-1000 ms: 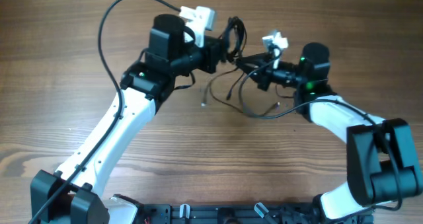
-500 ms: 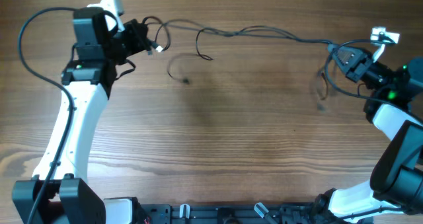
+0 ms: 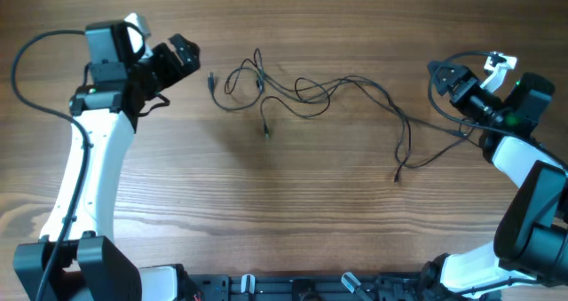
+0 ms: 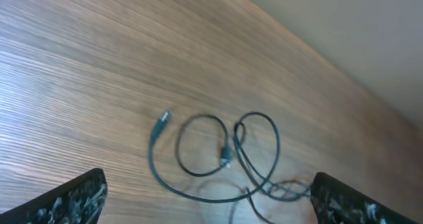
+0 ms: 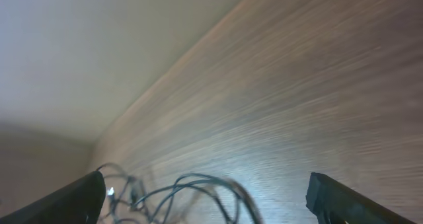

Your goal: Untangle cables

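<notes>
Cables (image 3: 306,90) lie in a loose black sprawl across the far middle of the table (image 3: 284,221), with the left gripper (image 3: 184,54) at its far left and the right gripper (image 3: 448,77) at its far right each spread wide, holding nothing.

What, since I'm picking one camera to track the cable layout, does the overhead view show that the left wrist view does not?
Only the overhead shows the left arm, the right arm, the right gripper, and the cables running across to a loose end. Only the left wrist shows the pale wall beyond the table's edge, and a connector tip up close. Both show the cables' left-hand loops lying on the wooden table and the left gripper open, holding nothing.
</notes>
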Controlling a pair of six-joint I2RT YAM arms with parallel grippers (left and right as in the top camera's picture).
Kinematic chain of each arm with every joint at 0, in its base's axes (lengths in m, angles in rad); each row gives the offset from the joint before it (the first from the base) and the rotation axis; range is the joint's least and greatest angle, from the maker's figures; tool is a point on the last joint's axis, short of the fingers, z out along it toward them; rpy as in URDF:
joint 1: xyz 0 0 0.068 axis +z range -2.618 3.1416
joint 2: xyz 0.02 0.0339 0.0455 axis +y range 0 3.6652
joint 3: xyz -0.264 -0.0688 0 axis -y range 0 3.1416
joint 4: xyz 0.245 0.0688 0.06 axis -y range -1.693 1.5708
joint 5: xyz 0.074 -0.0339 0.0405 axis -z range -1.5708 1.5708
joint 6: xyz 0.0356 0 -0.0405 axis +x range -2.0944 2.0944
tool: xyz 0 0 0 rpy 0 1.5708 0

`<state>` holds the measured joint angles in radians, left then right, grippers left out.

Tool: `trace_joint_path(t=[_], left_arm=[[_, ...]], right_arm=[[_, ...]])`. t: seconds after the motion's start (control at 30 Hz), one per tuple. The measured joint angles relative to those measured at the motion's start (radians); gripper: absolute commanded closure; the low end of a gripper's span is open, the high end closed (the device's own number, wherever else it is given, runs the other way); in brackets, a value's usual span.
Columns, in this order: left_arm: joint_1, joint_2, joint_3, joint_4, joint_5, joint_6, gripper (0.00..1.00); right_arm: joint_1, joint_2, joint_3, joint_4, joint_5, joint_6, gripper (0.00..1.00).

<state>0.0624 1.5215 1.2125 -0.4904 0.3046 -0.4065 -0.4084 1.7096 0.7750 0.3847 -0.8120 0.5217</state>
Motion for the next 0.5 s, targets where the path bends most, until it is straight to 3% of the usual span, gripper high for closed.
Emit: trace_joint_path(t=[0.07, 0.1, 0.2, 0.37, 0.5], left_arm=[[-0.050, 0.000, 0.000, 0.000, 0.007, 0.000, 0.00], [-0.068, 0.001, 0.000, 0.008, 0.006, 0.000, 0.00], [-0.130, 0.019, 0.000, 0.066, 0.007, -0.023, 0.00], [-0.159, 0.139, 0.000, 0.140, 0.007, -0.105, 0.00], [-0.163, 0.209, 0.000, 0.145, 0.007, -0.116, 0.00]], right_arm=[[0.008, -0.084, 0.016, -0.087, 0.074, 0.000, 0.01], [0.026, -0.119, 0.048, -0.209, 0.114, -0.027, 0.00], [0.182, -0.244, 0.109, -0.428, 0.281, -0.150, 0.00], [0.499, -0.272, 0.140, -0.485, 0.526, -0.233, 0.00], [0.642, -0.269, 0.151, -0.510, 0.589, -0.240, 0.00]])
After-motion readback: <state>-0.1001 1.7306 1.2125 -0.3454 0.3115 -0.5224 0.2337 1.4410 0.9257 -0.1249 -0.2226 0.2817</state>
